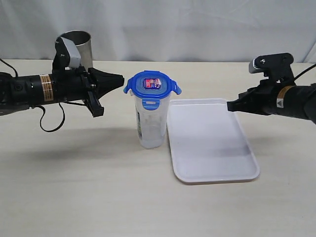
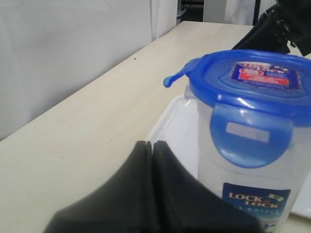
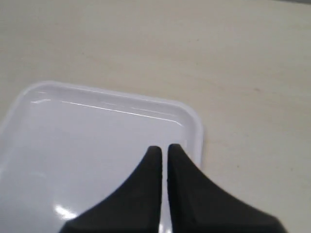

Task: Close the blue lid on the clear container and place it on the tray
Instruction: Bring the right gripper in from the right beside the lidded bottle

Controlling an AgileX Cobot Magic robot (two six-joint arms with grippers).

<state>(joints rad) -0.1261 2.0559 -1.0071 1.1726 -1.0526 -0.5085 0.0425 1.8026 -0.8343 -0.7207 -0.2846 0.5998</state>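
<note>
The clear container (image 1: pixel 150 126) stands upright on the table just left of the tray (image 1: pixel 210 140). The blue lid (image 1: pixel 152 85) sits on top of it, its side flaps sticking outward. My left gripper (image 1: pixel 121 79) is shut and empty, its tip a short way left of the lid at lid height. The left wrist view shows the lid (image 2: pixel 252 82), the container's label side (image 2: pixel 243 189) and the shut left gripper (image 2: pixel 151 144). My right gripper (image 1: pixel 229 105) is shut and empty, hovering over the tray's right edge. In the right wrist view the shut right gripper (image 3: pixel 164 148) hangs above the tray (image 3: pixel 87 141).
A steel cup (image 1: pixel 79 45) stands at the back left, behind my left arm. The pale table (image 1: pixel 98 187) runs wide in front of the container and tray. A white backdrop closes off the far side.
</note>
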